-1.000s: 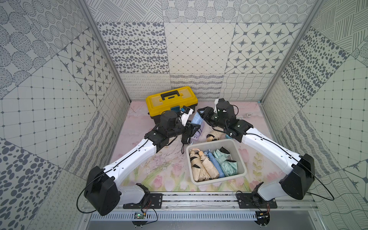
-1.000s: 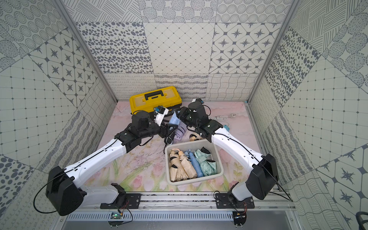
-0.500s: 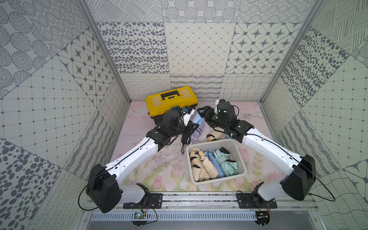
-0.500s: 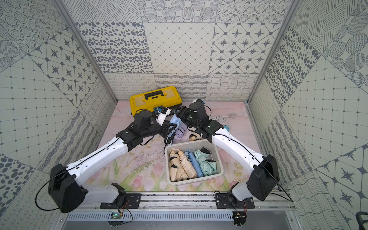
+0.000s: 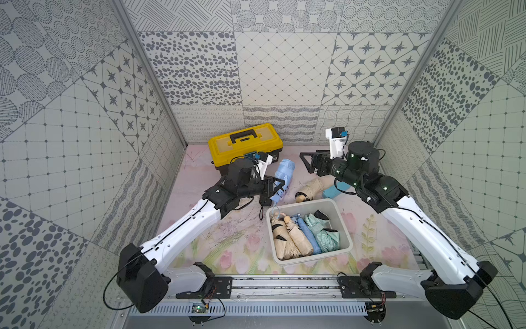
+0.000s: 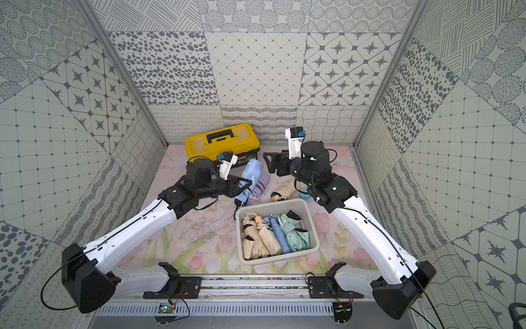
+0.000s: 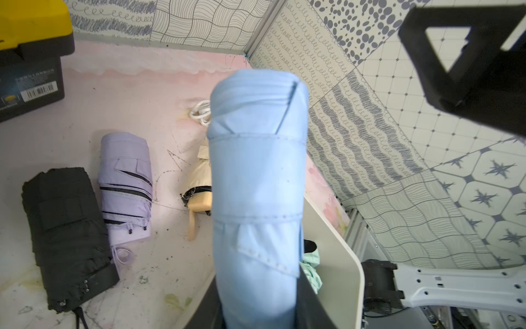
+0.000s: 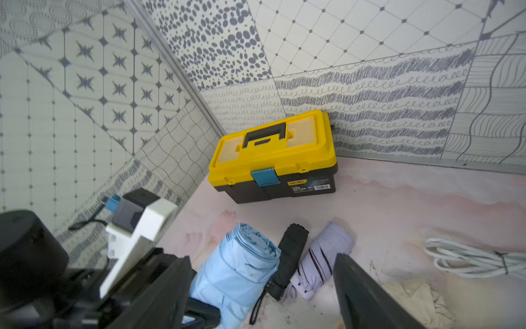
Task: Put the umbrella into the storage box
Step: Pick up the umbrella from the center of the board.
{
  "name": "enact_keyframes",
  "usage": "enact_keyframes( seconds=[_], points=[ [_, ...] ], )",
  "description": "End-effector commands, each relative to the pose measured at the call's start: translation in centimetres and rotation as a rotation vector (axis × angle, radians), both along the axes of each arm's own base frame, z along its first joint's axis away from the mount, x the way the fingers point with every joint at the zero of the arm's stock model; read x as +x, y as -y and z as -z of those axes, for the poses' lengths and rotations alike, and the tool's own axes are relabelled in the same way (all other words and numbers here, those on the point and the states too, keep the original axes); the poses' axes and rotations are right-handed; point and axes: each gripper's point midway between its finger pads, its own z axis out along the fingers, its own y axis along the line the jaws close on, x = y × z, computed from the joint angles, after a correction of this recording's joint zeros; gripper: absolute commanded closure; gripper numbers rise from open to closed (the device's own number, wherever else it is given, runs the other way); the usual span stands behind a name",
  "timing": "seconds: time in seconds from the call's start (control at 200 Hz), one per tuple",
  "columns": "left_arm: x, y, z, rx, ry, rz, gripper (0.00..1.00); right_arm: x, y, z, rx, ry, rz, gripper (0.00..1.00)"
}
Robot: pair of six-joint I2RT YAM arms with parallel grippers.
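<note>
A folded light-blue umbrella (image 5: pixel 283 175) (image 6: pixel 250 178) (image 7: pixel 256 185) (image 8: pixel 236 270) is tilted off the floor just behind the storage box's far left corner. My left gripper (image 5: pixel 274 186) (image 6: pixel 242 186) (image 7: pixel 257 310) is shut on its lower end, one black finger on each side. The storage box (image 5: pixel 313 257) (image 6: pixel 281 257) (image 7: pixel 341 242) is a white lidless tub holding several folded umbrellas. My right gripper (image 5: pixel 306 162) (image 6: pixel 269 162) (image 8: pixel 262 257) is open, raised and apart from the umbrella, to its right.
A yellow-and-black toolbox (image 5: pixel 246 142) (image 8: pixel 273 153) stands at the back. On the floor lie a black umbrella (image 7: pixel 65 228), a lilac umbrella (image 7: pixel 125 182) and a beige umbrella (image 5: pixel 311 188), with a white cable (image 8: pixel 469 256) behind them. Patterned walls close in on three sides.
My right gripper has opened and drawn back to the right, away from the light-blue umbrella. My left gripper has closed on that umbrella and now holds it alone.
</note>
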Motion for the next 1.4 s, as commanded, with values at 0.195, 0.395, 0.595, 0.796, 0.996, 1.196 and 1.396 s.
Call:
enact_keyframes(
  seconds=[0.195, 0.395, 0.595, 0.796, 0.996, 1.196, 1.396],
  points=[
    [-3.0, -0.4, -4.3, -0.362, -0.364, -0.007, 0.9, -5.7, -0.9, 4.0, -0.511, 0.53, -0.414, 0.17],
    [-4.7, -0.7, -5.0, -0.434, -0.52, 0.003, 0.89, -9.2, -2.0, 4.7, -0.654, 0.843, -0.564, 0.16],
    [-6.8, -0.3, -4.3, -0.427, -0.72, 0.045, 0.91, -9.7, -4.3, 5.3, -0.839, 1.051, -0.601, 0.15],
    [-8.5, 0.2, -4.0, -0.476, -0.878, 0.09, 0.93, -10.8, -7.1, 5.8, -0.867, 1.13, -0.676, 0.18],
    [-10.0, 0.4, -3.6, -0.5, -0.985, 0.12, 0.93, -10.5, -8.1, 6.7, -0.944, 1.204, -0.682, 0.27],
    [-10.9, 0.4, -4.2, -0.569, -1.056, 0.15, 0.93, -10.4, -8.8, 7.1, -0.952, 1.237, -0.658, 0.34],
    [-11.5, 0.2, -4.2, -0.604, -1.091, 0.155, 0.93, -9.9, -8.9, 7.3, -0.945, 1.236, -0.606, 0.42]
  ],
)
